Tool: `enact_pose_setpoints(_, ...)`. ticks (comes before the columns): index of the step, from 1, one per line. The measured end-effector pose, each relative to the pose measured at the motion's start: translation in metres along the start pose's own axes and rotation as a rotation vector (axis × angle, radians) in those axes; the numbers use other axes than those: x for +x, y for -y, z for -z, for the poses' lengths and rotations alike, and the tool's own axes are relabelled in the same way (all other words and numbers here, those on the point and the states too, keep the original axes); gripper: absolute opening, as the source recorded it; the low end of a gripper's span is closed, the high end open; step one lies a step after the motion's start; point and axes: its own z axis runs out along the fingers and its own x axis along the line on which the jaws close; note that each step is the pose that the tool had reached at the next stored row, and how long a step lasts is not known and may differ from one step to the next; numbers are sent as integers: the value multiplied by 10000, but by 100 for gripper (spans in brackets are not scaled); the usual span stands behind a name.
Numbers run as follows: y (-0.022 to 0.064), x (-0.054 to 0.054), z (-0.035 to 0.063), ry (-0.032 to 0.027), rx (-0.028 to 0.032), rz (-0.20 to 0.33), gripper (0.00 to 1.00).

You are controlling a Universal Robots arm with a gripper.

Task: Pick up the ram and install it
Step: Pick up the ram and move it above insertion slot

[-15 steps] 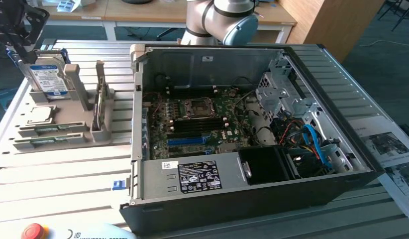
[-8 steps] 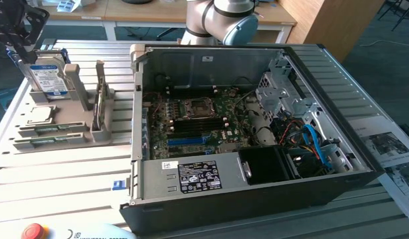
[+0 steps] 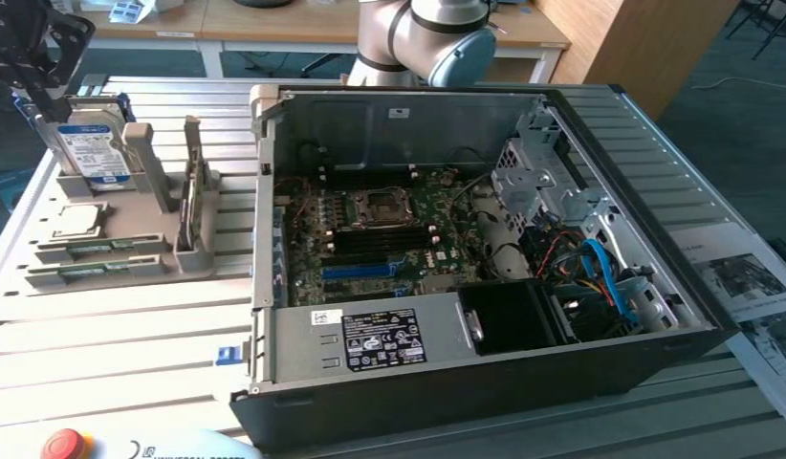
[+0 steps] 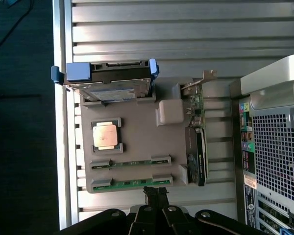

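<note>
Two ram sticks, thin green boards, lie in slots of a grey holder (image 3: 138,215): one (image 3: 98,248) (image 4: 131,162) and a second (image 3: 94,272) (image 4: 132,183) at the holder's edge. My gripper (image 3: 33,84) (image 4: 156,192) hangs high over the holder at the exterior view's far left, fingers shut with nothing between them. In the wrist view its tips sit just past the second ram stick. The open computer case (image 3: 495,368) lies in the middle, with the motherboard (image 3: 381,229) and its dark memory slots (image 3: 367,245) exposed.
The holder also carries an upright hard drive (image 3: 94,143) (image 4: 110,83), a processor chip (image 3: 80,220) (image 4: 107,135) and an expansion card on edge (image 3: 195,196) (image 4: 196,147). A red stop button (image 3: 64,445) sits at the front edge. Papers (image 3: 751,287) lie beside the case.
</note>
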Motion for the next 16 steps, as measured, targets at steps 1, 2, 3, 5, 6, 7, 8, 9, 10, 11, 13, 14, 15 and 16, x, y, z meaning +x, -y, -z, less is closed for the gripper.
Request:
enact_pose_setpoints(1, 0, 0, 0, -2, -1, 38, 11)
enact_pose_setpoints(2, 0, 0, 0, -4, -2, 78, 11)
enact_pose_setpoints(3, 0, 1, 0, -5, -3, 124, 11)
enact_pose_setpoints(5, 0, 0, 0, -10, -6, 233, 11)
enact_pose_setpoints(6, 0, 0, 0, -13, -7, 296, 11)
enact_pose_setpoints(7, 0, 0, 0, -16, -9, 374, 11)
enact_pose_setpoints(8, 0, 0, 0, -20, -11, 455, 11)
enact_pose_setpoints(9, 0, 0, 0, -24, -13, 539, 11)
enact_pose_setpoints(10, 1, 0, 0, -28, -15, 629, 11)
enact_pose_setpoints(11, 1, 0, 0, -32, -17, 721, 11)
enact_pose_setpoints(13, 1, 0, 0, -41, -22, 917, 11)
enact_pose_setpoints(14, 1, 0, 0, -45, -24, 1011, 11)
enact_pose_setpoints(15, 1, 0, 0, -50, -26, 1107, 11)
enact_pose_setpoints(16, 1, 0, 0, -54, -28, 1204, 11)
